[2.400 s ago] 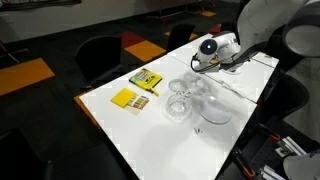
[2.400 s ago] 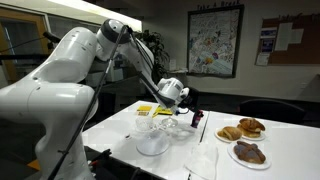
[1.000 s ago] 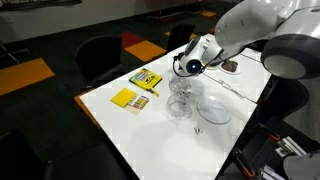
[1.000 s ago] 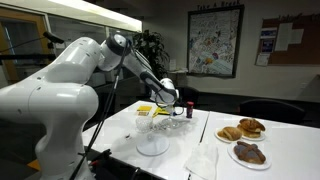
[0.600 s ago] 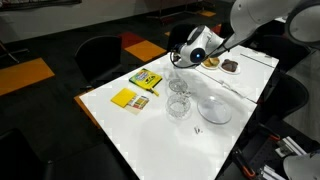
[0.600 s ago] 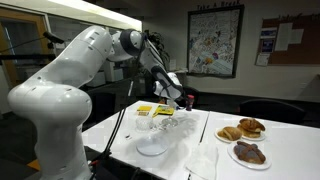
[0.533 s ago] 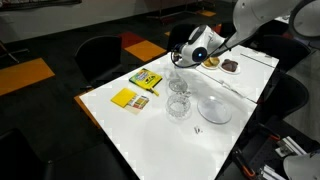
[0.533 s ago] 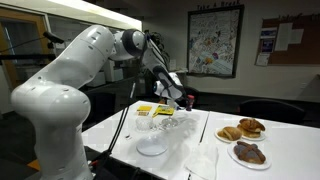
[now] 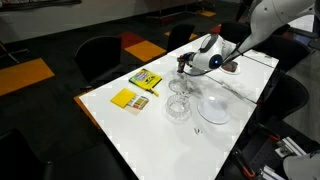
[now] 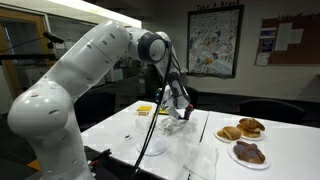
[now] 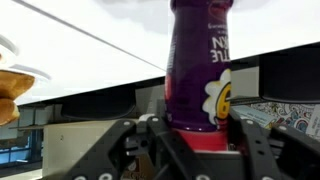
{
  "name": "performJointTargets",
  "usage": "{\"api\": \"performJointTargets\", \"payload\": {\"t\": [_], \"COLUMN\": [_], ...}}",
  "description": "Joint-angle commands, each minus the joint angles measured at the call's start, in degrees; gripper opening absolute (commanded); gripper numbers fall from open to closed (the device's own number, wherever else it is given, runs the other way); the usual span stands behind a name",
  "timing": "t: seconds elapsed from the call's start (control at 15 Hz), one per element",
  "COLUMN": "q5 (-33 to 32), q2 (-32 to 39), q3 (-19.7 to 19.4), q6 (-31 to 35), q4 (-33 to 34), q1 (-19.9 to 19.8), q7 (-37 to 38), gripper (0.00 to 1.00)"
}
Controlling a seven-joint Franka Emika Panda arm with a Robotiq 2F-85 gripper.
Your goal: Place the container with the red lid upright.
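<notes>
The gripper (image 11: 197, 132) is clamping the container with the red lid (image 11: 196, 60). In the wrist view the fingers (image 11: 152, 140) are pressing in from both sides on the red cap end. The body is pointing away from the camera and filling the middle of that view. It is wearing a purple label with white lettering and a yellow smiling flower. A blurred pastry (image 11: 8, 85) is showing at the left edge of the same view.

Both exterior views are showing the container, though it is small. In an exterior view the gripper (image 9: 188, 63) is hanging above the far part of the white table (image 9: 140, 135), near the clear glass bowls (image 9: 180, 90) and not touching them. A white plate (image 9: 213, 108) is lying just right of the bowls, and yellow packets (image 9: 146, 78) are lying to their left.

In an exterior view from the other direction, the gripper (image 10: 180, 106) is hovering over the table. The big white arm (image 10: 90, 70) is filling the left half of the picture. Three plates of pastries (image 10: 245, 129) are sitting at the near right, and a framed poster (image 10: 212, 42) is hanging on the far wall.
</notes>
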Motion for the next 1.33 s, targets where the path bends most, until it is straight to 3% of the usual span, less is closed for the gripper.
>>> {"api": "performJointTargets", "payload": {"t": [0.0,0.07,0.13,0.2,0.27,0.33,0.4,0.47,0.6,0.67,0.73,0.87,0.93,1.0,1.07,1.13,1.2,1.27], "q5": [0.2,0.3,0.4,0.4,0.4,0.4,0.4,0.4,0.4,0.4,0.4,0.4,0.5,0.5,0.5,0.5,0.5,0.5], "q2": [-1.7,-0.7,-0.7,-1.9,-2.0,-0.9,-0.9,-1.9,-1.9,-1.9,-2.0,-1.8,-1.0,-1.7,-0.9,-1.7,-0.9,-1.8], "q3": [-1.8,2.6,2.7,-1.2,-1.2,2.9,3.0,-1.0,-1.5,-1.9,-2.1,-2.4,1.2,-2.3,1.5,-2.1,1.7,-1.9], "q6": [0.4,-1.1,-1.1,0.5,0.6,-0.7,-0.8,0.9,0.8,0.8,0.8,0.9,-0.3,0.9,-0.2,0.9,-0.3,1.0], "q4": [-3.2,-4.2,-4.2,-3.9,-4.0,-4.5,-4.7,-4.3,-4.5,-4.6,-4.6,-4.8,-5.5,-5.3,-6.1,-5.8,-6.6,-6.3], "q1": [2.1,-1.7,-1.4,2.6,2.9,-0.7,-0.4,3.6,4.2,4.6,5.0,5.7,2.5,6.0,2.4,5.9,2.3,5.7], "q7": [1.9,-1.5,-1.6,1.4,1.3,-2.0,-2.1,0.9,0.8,0.8,0.8,0.8,-1.9,0.8,-1.9,0.8,-1.9,1.0], "gripper": [0.29,0.29,0.29,0.29,0.29,0.29,0.29,0.29,0.29,0.79,0.80,0.92,0.98,1.00,1.00,1.00,1.00,1.00]}}
